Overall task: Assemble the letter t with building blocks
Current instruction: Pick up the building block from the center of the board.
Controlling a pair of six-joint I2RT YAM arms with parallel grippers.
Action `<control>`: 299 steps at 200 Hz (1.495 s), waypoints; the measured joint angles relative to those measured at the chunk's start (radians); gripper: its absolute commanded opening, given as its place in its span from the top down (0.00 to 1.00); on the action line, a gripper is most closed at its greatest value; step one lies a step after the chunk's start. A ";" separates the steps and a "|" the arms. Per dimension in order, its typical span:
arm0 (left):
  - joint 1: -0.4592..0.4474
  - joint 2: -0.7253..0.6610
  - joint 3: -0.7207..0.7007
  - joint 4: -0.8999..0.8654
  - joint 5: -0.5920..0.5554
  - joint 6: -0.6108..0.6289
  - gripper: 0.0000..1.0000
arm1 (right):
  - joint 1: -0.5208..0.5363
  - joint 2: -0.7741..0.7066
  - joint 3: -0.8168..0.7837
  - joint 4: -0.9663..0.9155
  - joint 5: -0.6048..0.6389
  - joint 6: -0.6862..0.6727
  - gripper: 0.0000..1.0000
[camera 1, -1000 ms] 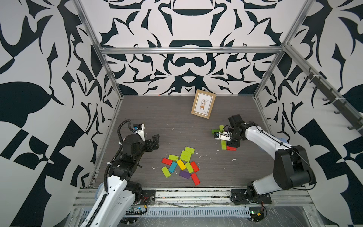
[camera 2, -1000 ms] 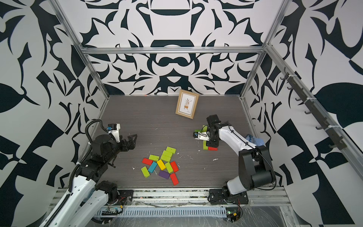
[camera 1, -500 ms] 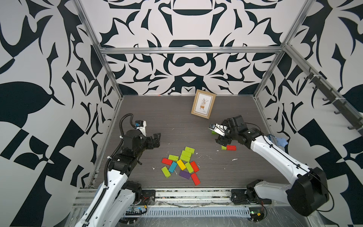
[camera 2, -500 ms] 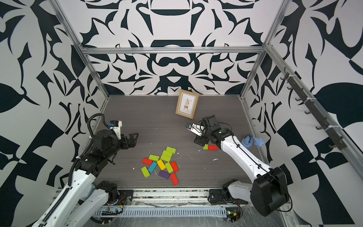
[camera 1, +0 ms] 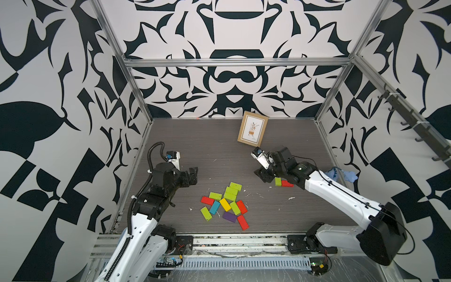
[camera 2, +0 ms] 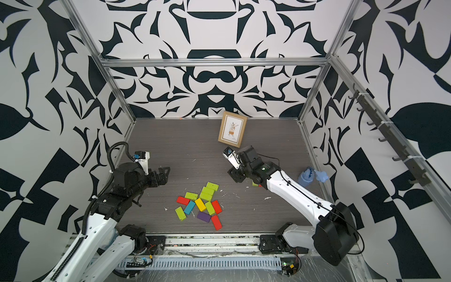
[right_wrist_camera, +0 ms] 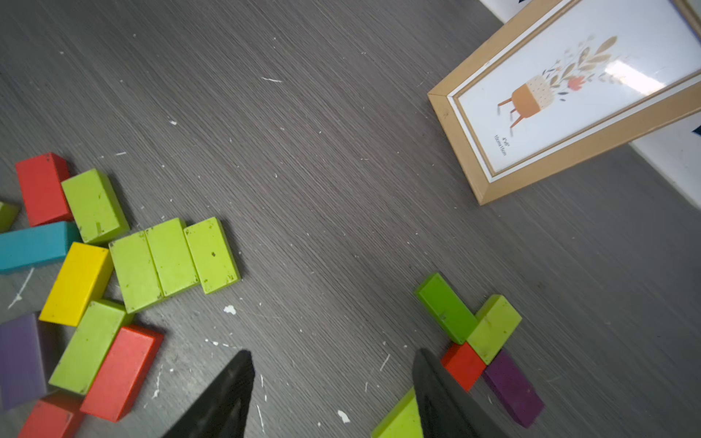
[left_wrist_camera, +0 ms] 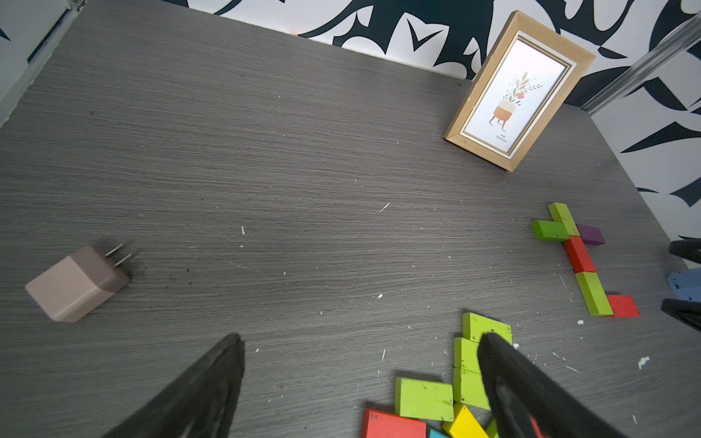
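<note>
- The right claw [right_wrist_camera: 333, 354] hovers with its jaws apart and nothing between them, just beside the half-built letter [right_wrist_camera: 480, 341]. One finger looks right by the red block [right_wrist_camera: 461, 366], but it is too high up to touch it. A sideways sweep from here would pass above the row.
- The letter lies on the desk [camera 1: 219, 151] toward its right side, in front of the picture frame [camera 1: 252, 131]. Its blocks only butt together, so any bump would likely scatter them.
- The left claw [camera 1: 194, 176] is wide open and empty, near the loose pile [camera 1: 225, 203] at the desk's front middle. Those blocks are packed tight, so a grab may drag neighbours along.
- The left wrist view shows the whole letter: stem, crossbar and a red foot [left_wrist_camera: 622, 305]. In both top views the right arm covers most of it.
- Only the left wrist view shows a plug adapter [left_wrist_camera: 77, 282].
</note>
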 measured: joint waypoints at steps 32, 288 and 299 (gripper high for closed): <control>0.000 -0.028 0.000 -0.018 -0.020 0.000 0.00 | 0.058 0.145 0.013 0.010 0.015 0.048 0.30; 0.000 -0.061 0.000 -0.053 -0.061 0.007 0.00 | 0.210 0.583 0.269 -0.013 -0.108 0.049 0.49; 0.000 -0.061 0.000 -0.053 -0.061 0.007 0.00 | 0.210 0.583 0.269 -0.014 -0.108 0.048 0.50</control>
